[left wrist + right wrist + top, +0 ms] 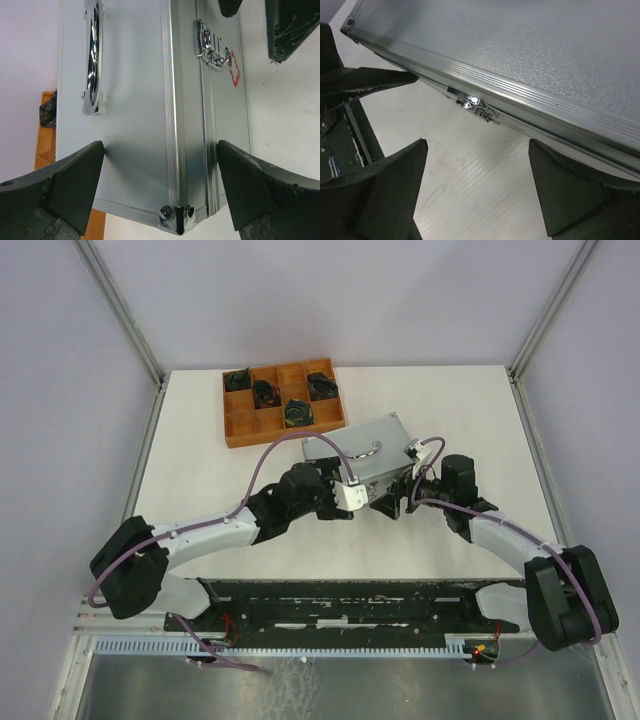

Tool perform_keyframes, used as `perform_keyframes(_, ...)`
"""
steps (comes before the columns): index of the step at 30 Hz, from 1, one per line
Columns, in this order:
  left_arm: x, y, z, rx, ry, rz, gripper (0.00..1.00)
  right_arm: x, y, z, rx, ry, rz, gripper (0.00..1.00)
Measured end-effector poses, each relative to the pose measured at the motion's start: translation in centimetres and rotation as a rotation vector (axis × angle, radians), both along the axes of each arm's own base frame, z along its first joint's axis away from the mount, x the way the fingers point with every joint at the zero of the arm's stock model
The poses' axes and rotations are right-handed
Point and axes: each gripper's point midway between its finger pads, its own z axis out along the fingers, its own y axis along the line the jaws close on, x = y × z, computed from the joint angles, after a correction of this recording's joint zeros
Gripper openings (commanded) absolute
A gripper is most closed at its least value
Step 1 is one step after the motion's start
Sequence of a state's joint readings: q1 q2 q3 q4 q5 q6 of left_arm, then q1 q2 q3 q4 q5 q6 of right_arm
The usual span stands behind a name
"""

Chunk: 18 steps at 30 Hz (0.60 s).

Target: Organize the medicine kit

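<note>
Arms (290,498) partly hide the medicine kit (385,435), and the wooden tray (280,434) holds items (297,414) too small to identify.

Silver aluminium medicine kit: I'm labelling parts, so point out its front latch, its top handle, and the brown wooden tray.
Chrome front latch (209,49): left wrist view, its clasp.
Metal top handle (92,55): left wrist view, mid-bar.
Brown wooden compartment tray (243,424): top external view, bare near-left compartment.

Medicine kit (365,445) sits mid-table (200,490), lid down, w/ compartment tray (262,436) just beyond its far-left corner; four dark items (297,413) lie in separate tray cells. Left gripper (160,150) straddles the kit's near-left corner, a finger on either side. Right gripper (477,145) hangs at the kit's near side, jaws apart, to the right of the left one.
</note>
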<state>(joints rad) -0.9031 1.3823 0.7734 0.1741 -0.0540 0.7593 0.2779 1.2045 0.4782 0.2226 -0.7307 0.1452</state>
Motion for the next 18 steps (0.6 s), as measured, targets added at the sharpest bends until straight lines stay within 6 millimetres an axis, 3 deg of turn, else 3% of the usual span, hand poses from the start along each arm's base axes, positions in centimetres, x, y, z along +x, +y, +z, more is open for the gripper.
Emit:
perform_keyframes(6,0.1,0.4,0.2,-0.018,0.024,-0.020,0.99,1.8,0.8,0.0,0.072,0.035,-0.072,0.91)
perform_keyframes(18,-0.7,0.4,0.4,-0.054,0.078,-0.051,0.99,2.9,1.9,-1.4,0.144,0.121,-0.116,0.91)
